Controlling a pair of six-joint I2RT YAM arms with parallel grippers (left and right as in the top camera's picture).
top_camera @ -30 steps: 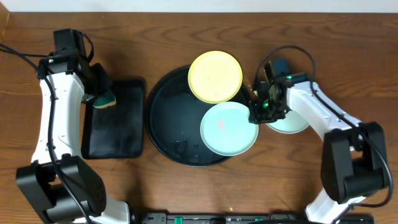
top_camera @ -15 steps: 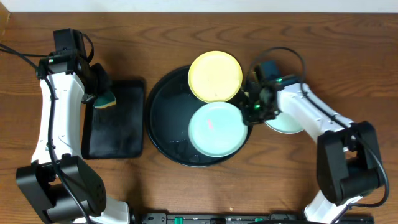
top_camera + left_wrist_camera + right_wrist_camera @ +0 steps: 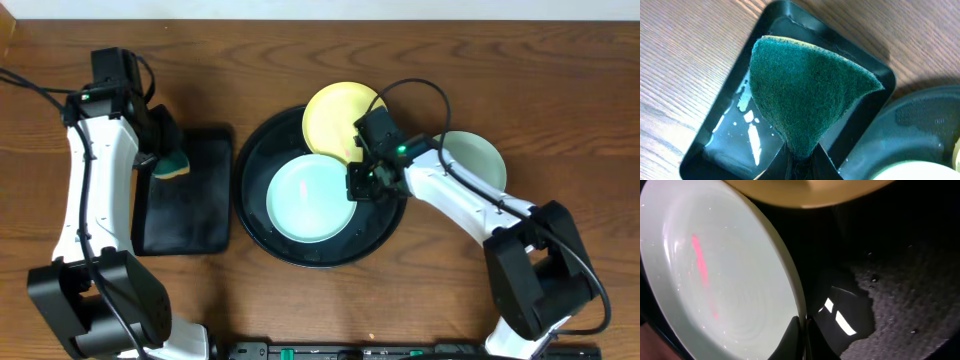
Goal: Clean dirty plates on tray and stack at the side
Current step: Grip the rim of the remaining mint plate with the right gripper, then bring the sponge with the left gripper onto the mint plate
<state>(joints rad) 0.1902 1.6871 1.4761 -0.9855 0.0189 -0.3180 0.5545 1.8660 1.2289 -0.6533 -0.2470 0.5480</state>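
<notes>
A pale mint-green plate point(image 3: 308, 196) point(image 3: 715, 280) with a red streak lies inside the round black tray point(image 3: 258, 228) point(image 3: 900, 255). My right gripper point(image 3: 362, 183) point(image 3: 803, 337) is shut on that plate's right rim. A pale yellow plate point(image 3: 335, 117) point(image 3: 805, 192) rests on the tray's far rim, partly under my right arm. A second mint-green plate point(image 3: 476, 158) sits on the table to the right of the tray. My left gripper point(image 3: 160, 158) point(image 3: 801, 165) is shut on a green scouring sponge point(image 3: 805, 95) point(image 3: 170, 163) above the rectangular tray.
A small rectangular black tray point(image 3: 185, 210) point(image 3: 715, 145), wet with pooled water, sits left of the round tray. Bare brown wooden table point(image 3: 520, 60) surrounds everything. The round tray floor shows foamy residue point(image 3: 910, 305) by the right gripper.
My right gripper has closed on the mint-green plate's rim and dragged it left toward the tray's middle, uncovering the second mint-green plate on the table. The left arm has stayed put.
</notes>
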